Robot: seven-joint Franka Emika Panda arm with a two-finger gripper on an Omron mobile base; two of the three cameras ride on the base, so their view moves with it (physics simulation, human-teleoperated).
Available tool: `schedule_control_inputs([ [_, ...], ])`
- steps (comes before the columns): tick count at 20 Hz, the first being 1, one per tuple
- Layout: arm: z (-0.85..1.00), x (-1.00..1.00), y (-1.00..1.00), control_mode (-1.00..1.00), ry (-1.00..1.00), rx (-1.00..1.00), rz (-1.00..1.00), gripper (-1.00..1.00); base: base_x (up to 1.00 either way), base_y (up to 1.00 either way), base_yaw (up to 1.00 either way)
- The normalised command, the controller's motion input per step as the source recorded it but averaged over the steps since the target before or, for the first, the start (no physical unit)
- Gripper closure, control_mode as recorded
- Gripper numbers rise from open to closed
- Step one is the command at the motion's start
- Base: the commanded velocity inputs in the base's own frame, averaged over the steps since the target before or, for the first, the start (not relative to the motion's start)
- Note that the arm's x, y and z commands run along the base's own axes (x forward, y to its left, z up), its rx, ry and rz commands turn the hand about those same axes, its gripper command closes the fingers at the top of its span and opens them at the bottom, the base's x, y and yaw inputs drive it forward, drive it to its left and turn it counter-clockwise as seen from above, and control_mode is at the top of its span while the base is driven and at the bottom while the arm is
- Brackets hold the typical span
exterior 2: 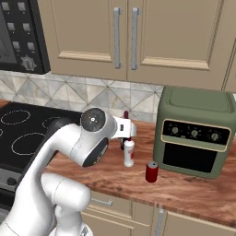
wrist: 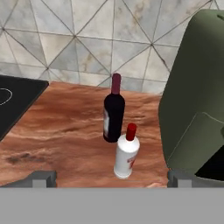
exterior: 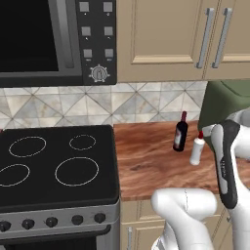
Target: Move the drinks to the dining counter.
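Left base view: the dark wine bottle (exterior: 180, 134) and white bottle (exterior: 197, 148) stood upright, close together, on the woodgrain counter (exterior: 151, 161) beside the smooth black stove (exterior: 53, 163); the arm cut off the counter's right side.

Right base view: the short red can (exterior 2: 151, 172) stood near the counter edge, before the boxy green oven (exterior 2: 195, 131); the gripper hid most of the wine bottle.

Hand view: the gripper (wrist: 112, 178) was spread wide, empty, facing both bottles, with open wood to their left.
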Motion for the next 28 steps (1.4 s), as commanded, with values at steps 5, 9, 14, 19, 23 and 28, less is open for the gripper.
schedule_control_inputs([
  [5, -0.01, 0.04, 0.0, -1.0, 0.25, -0.12, -0.05, -1.0, 0.0, 0.0, 0.0],
  [9, -0.02, 0.01, 0.0, -1.0, 0.15, 0.0, -0.05, -1.0, 0.0, 0.0, 0.0],
  [14, -0.2, 0.0, -0.03, -1.0, 0.0, 0.01, -0.05, -1.0, 0.0, 0.0, 0.0],
  [19, -0.27, 0.07, -0.01, -1.0, 0.0, 0.05, -0.06, -1.0, 0.0, 0.0, 0.0],
  [23, -0.14, 0.29, 0.0, -1.0, 0.0, 0.07, -0.04, -1.0, 0.0, 0.0, 0.0],
  [28, -0.15, 0.36, -0.05, -1.0, 0.0, 0.08, -0.04, -1.0, 0.0, 0.0, 0.0],
])
